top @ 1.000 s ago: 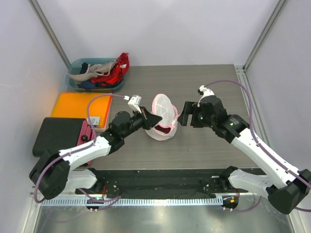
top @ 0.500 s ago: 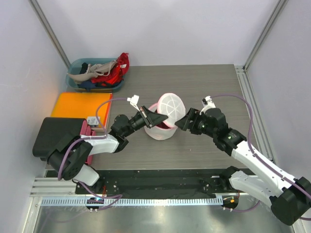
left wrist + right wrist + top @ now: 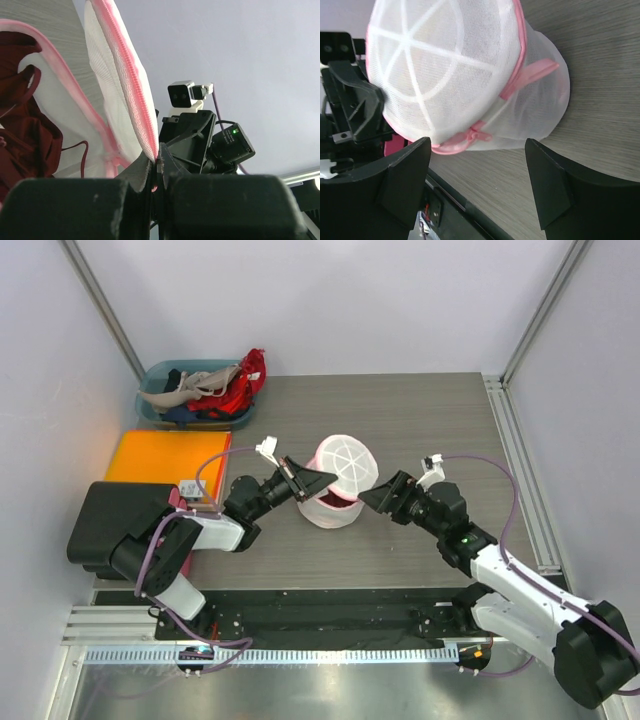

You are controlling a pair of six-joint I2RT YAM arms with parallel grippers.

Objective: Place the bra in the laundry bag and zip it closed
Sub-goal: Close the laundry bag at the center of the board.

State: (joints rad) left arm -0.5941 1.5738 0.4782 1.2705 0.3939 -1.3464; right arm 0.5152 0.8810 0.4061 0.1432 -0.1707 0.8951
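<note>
We'd call this a robot lab cell: blank white walls [image 3: 330, 300], metal frame posts [image 3: 104, 308] at 11 and 1 o'clock.

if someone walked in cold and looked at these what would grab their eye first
Most likely the white mesh laundry bag with pink zip trim in the middle of the table, its round lid standing up and a dark red bra showing inside. The left claw pinches the pink trim, while the right claw hangs open just to the bag's right. At the far left, a teal bin heaped with clothes and a bright orange sheet add colour.
</note>
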